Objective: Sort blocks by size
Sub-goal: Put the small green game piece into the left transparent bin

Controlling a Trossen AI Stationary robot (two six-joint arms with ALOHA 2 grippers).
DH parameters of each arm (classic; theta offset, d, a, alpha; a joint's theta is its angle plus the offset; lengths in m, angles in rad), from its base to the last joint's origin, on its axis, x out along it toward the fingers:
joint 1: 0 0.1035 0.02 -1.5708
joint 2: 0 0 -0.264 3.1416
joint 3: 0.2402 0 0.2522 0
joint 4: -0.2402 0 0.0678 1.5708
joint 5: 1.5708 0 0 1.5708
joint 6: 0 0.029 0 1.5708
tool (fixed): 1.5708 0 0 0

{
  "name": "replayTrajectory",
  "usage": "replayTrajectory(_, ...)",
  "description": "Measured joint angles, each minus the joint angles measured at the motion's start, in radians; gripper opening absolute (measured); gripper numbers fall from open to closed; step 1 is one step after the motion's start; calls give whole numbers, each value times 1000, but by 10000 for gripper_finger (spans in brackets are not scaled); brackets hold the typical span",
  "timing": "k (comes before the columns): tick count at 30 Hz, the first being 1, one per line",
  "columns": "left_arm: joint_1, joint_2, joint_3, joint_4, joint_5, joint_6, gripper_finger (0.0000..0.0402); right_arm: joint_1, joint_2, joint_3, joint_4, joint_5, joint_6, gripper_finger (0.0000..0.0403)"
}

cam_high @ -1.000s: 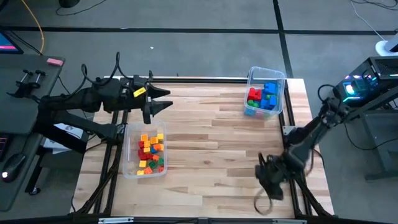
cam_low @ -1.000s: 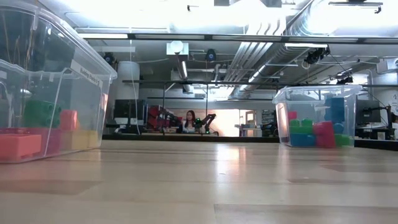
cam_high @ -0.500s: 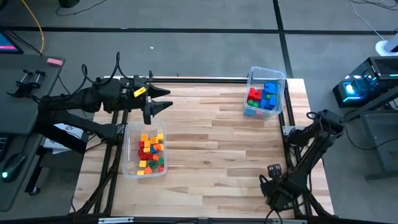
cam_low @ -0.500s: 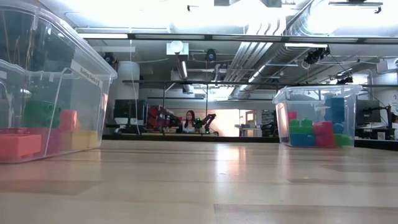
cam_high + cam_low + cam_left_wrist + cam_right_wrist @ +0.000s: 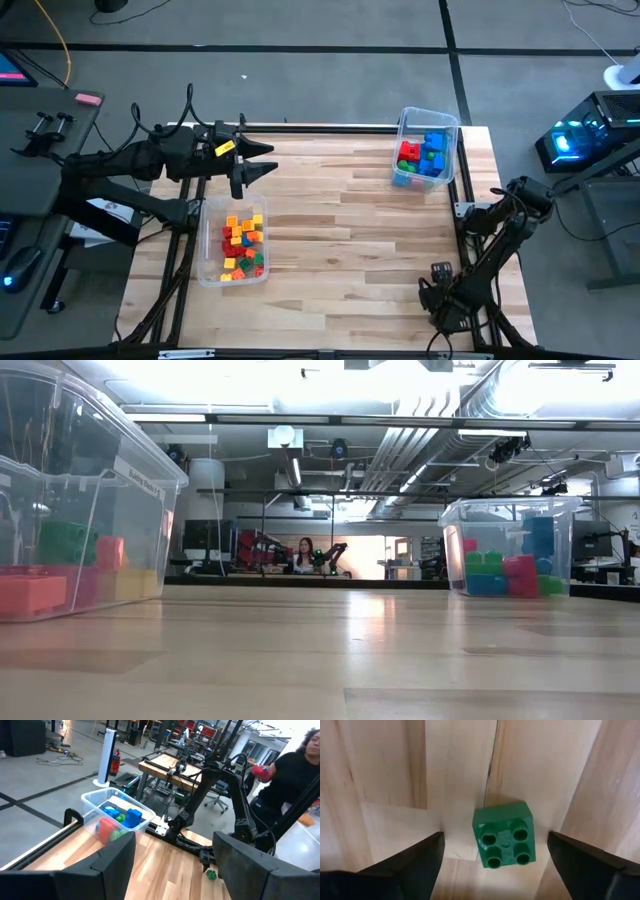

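No legible writing; right gripper (image 5: 490, 857) gapes empty over a green four-stud plastic block (image 5: 505, 834) on pale wooden table (image 5: 385, 765).

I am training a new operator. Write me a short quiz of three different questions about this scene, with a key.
1. True or false: the right gripper is shut on the green block.
2. Which bin holds the smaller blocks? A. the bin near the left arm B. the bin at the far right corner
3. Fill in: the left gripper hovers open above the ____.

Key: 1. false, it is open above the block. 2. A. 3. table.
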Motion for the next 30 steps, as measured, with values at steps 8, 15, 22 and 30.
replayTrajectory(8, 0, 0, 0, 0, -2, -24, 252, -6, -1, -4, -25, 20, -53, 242)
replayTrajectory(15, 0, -27, 0, -5, 137, -42, 252, -68, -10, 114, -116, 54, -124, 136)
replayTrajectory(22, 0, -132, 0, -21, 175, 3, 252, -313, -41, 376, -100, 435, -440, 136)
replayTrajectory(30, 0, -219, 0, -108, 143, -1, 252, -717, 109, 570, 473, 473, -947, 136)
